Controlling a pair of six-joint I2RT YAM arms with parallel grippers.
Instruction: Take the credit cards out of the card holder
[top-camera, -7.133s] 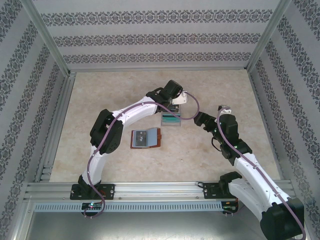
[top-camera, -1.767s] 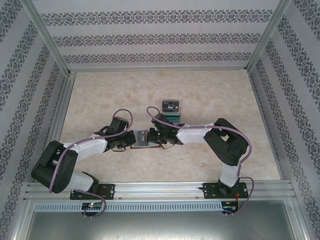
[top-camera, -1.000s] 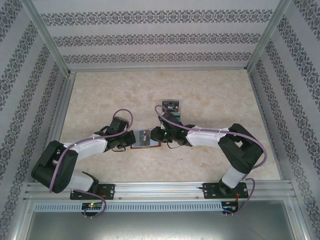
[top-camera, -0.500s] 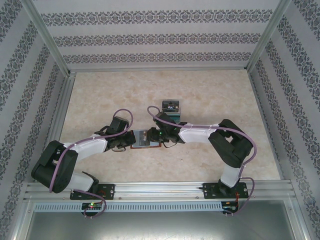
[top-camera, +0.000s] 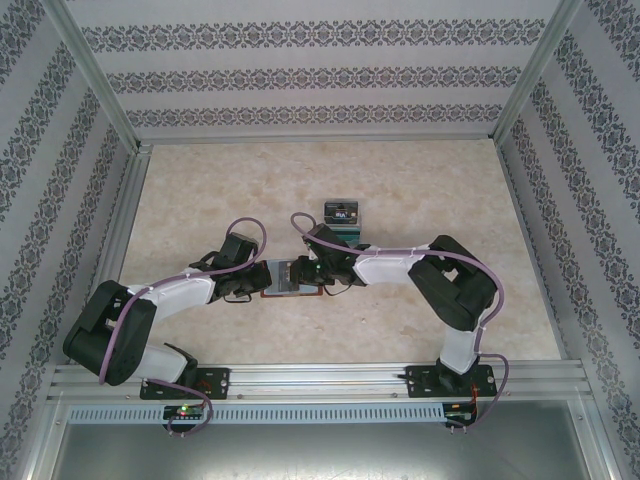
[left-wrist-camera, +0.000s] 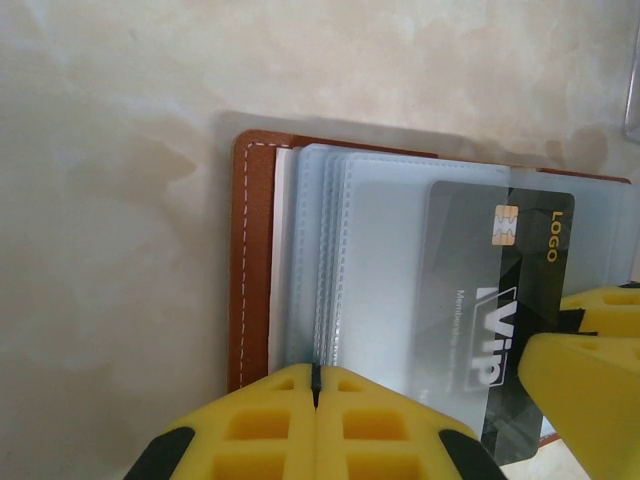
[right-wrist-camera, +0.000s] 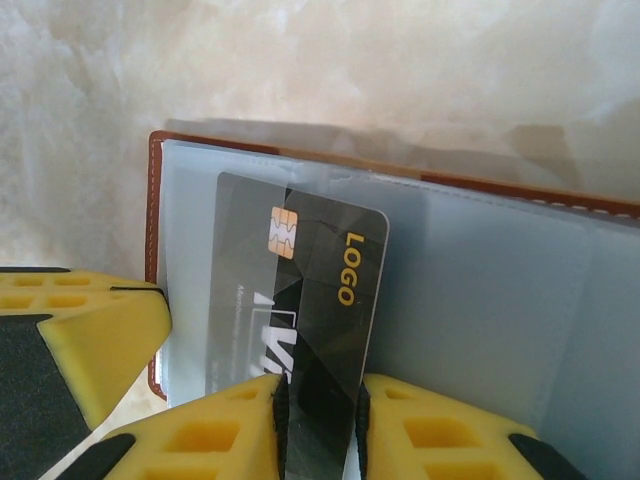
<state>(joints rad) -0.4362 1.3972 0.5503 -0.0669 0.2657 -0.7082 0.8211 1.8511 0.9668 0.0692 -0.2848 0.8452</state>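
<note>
Open card holder (left-wrist-camera: 255, 260) on desk (top-camera: 420, 180): black card (right-wrist-camera: 310, 290) partly out of a clear sleeve (right-wrist-camera: 480, 290), right tool (right-wrist-camera: 318, 420) closing on it; left tool (left-wrist-camera: 315, 400) clenched at holder's edge; loose cards (top-camera: 341, 214) nearby.

The card holder (left-wrist-camera: 255, 280) lies open on the pale marbled table (left-wrist-camera: 110, 200), its brown leather edge with white stitching on the left and clear blue-grey sleeves fanned out to the right. A black card (left-wrist-camera: 490, 290) with a gold chip, "LOGO" and "VIP" sits partly under a sleeve. The left gripper (left-wrist-camera: 315, 375) has its yellow fingers pressed together at the holder's lower edge, and the right gripper (left-wrist-camera: 585, 328) meets the card's lower right corner.
</note>
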